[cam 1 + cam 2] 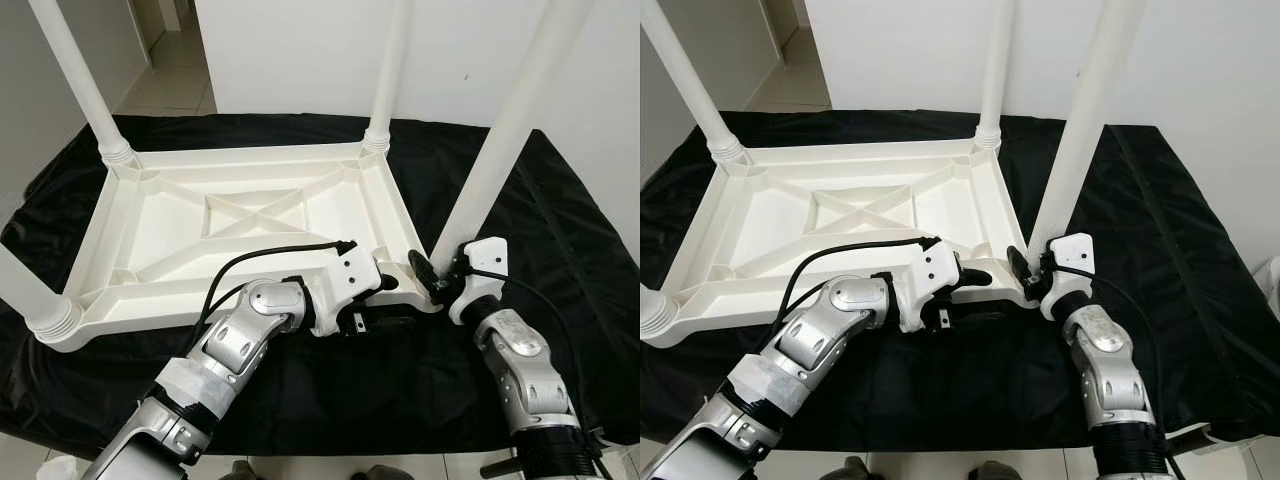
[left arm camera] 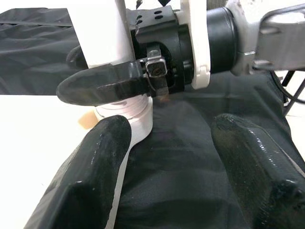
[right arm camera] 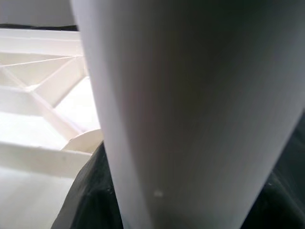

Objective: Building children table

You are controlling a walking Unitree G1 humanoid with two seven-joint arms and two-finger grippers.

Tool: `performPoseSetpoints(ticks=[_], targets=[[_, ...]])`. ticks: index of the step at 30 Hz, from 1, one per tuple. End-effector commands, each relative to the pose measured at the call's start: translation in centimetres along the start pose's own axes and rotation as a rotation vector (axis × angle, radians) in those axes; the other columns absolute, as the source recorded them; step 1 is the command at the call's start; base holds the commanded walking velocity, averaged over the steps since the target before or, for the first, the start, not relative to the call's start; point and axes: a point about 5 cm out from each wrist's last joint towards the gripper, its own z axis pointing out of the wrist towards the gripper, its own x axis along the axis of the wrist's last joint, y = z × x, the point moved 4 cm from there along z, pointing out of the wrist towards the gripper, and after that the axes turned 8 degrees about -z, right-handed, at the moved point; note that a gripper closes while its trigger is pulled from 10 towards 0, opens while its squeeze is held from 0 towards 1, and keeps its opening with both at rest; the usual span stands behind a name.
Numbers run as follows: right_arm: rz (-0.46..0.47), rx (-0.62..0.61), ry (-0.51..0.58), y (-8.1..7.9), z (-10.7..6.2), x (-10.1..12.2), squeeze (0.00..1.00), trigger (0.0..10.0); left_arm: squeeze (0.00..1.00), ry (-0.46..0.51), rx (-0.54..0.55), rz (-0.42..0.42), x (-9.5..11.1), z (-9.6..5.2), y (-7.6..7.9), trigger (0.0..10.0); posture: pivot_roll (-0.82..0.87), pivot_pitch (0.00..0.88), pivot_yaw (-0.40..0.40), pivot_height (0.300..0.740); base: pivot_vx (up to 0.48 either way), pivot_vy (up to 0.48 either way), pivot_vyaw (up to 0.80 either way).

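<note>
Bare black cloth [image 1: 560, 230] lies open right of the upturned white plastic tabletop [image 1: 170, 225]; three upright white legs block its corners, a fourth leans at the near right one.

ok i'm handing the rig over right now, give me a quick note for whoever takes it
Right gripper: fingers closed around the base of the fourth leg, at the near right corner of the upturned white tabletop.
Left gripper: open, fingers spread at the tabletop's near edge beside that corner, holding nothing.
Tabletop lies underside up on the black cloth.
Done: the other three legs stand in their corner sockets.
Left: the fourth leg leans; whether it is fully seated cannot be told. Finish seating it, then turn the table upright.
</note>
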Motion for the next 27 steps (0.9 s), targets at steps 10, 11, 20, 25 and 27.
performPoseSetpoints(ticks=[10,11,20,25,27], targets=[[0.075,-0.323,-0.068,0.6,-0.3,0.5,0.0,10.0,0.0,-0.009,0.044,0.017,0.1,-0.6,-1.5,10.0,-0.07,0.0,0.016,0.74,0.0,0.0,0.0],[0.089,-0.387,-0.08,0.7,-0.5,0.4,0.0,10.0,0.0,-0.011,0.055,0.019,0.1,-0.6,-1.7,10.0,-0.06,0.0,0.016,0.74,0.0,0.0,0.0],[0.118,-0.653,-0.147,-0.1,-1.9,-0.1,0.0,10.0,0.0,-0.026,0.082,0.023,-0.4,-0.9,-2.3,10.0,-0.06,0.0,0.022,0.74,0.0,0.0,0.0],[0.153,-0.663,-0.15,0.1,-2.3,-0.2,0.0,10.0,0.0,-0.033,0.084,0.02,-0.6,-1.1,-2.5,10.0,-0.06,0.0,0.022,0.74,0.0,0.0,0.0],[0.142,-0.664,-0.146,0.2,-2.3,-0.1,0.0,10.0,0.0,-0.033,0.081,0.023,-0.5,-1.1,-2.5,10.0,-0.06,0.0,0.023,0.74,0.0,0.0,0.0]])
